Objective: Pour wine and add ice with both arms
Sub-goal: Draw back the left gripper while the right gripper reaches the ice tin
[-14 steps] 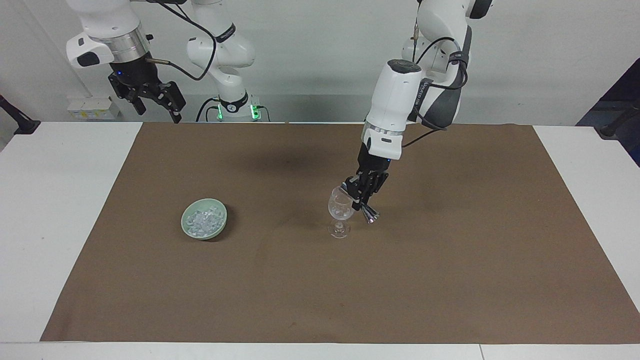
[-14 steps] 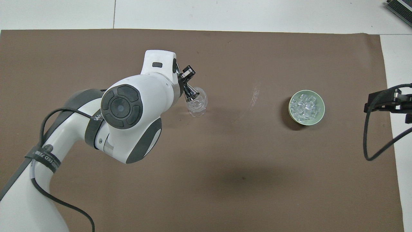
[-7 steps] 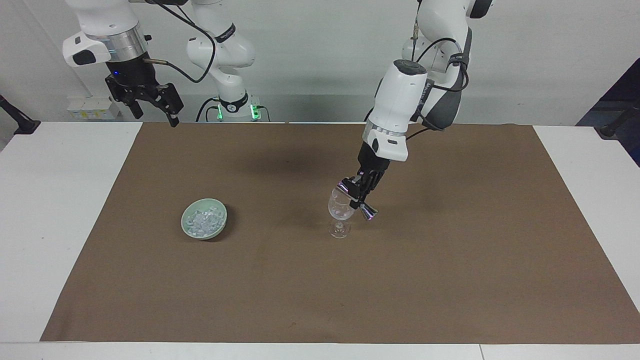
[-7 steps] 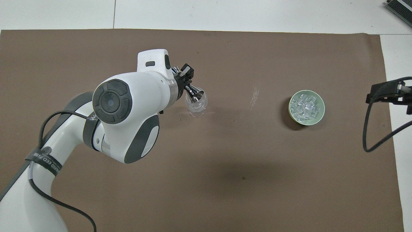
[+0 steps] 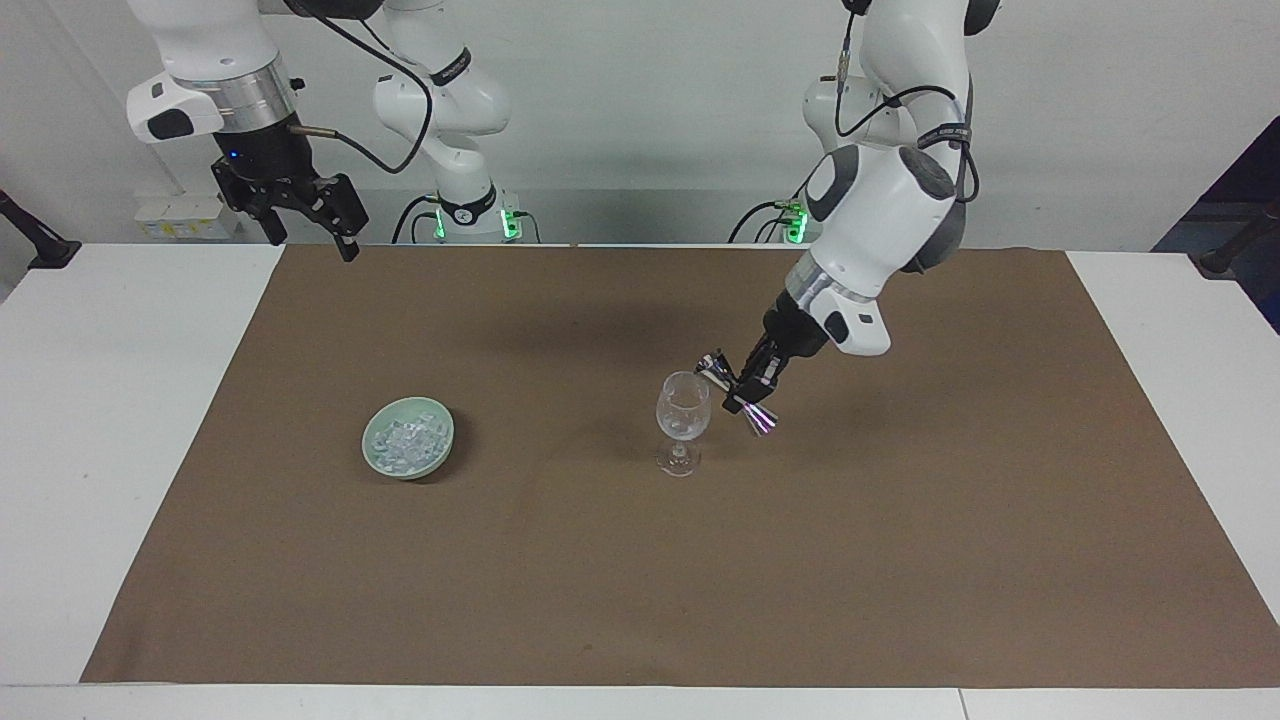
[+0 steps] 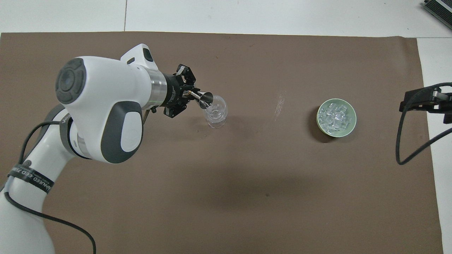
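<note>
Brown paper mat (image 5: 600, 580) covers most of the white tabletop (image 5: 100, 450). In the facing view, at upper left, the right gripper (image 5: 300, 215) hangs over the tabletop's edge, jaws spread wide and holding nothing; this arm waits. Lower, left of centre, one pale green bowl (image 5: 408, 451) sits on the mat with the ice (image 5: 405, 443) heaped inside, many small clear cubes. Just right of centre stands one wine glass (image 5: 682, 420), upright on its foot. Right beside its rim, the left gripper (image 5: 748, 385) reaches down from the upper right, jaws clenched on one metal jigger (image 5: 738, 392), which is tilted with one end by the glass's rim. In the overhead view, the jigger's (image 6: 203, 100) mouth overlaps the glass's (image 6: 216, 114) rim.
</note>
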You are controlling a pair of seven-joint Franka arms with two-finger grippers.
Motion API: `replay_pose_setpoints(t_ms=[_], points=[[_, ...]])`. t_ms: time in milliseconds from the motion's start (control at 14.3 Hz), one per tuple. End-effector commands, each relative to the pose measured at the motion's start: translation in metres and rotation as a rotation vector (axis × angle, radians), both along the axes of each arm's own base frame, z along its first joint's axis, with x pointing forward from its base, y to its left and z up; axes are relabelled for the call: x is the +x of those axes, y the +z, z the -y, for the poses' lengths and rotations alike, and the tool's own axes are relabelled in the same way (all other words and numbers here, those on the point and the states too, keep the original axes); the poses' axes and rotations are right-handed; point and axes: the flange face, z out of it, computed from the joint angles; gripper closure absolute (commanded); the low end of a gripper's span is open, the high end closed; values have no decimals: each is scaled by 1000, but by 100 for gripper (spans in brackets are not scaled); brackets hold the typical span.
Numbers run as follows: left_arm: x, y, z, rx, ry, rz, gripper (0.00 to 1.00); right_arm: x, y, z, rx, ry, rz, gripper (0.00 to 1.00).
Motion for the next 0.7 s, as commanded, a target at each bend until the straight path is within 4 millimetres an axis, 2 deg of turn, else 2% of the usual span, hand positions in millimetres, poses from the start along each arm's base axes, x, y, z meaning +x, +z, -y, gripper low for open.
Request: replay_pose_setpoints(t_ms=[0,209,419,628], points=[[6,4,-36,-96,64,-114,100,15,-18,0,1,58,0,0],[13,-1,-76,-150,118,-188,100,30,-51,-1,3,75,-17,0],[18,-19,-116,-224,192,-270,100,45,-83,6,4,87,-11,0],[20,-33,-141,-320,272,-316,100,49,-117,8,4,107,-22,0]])
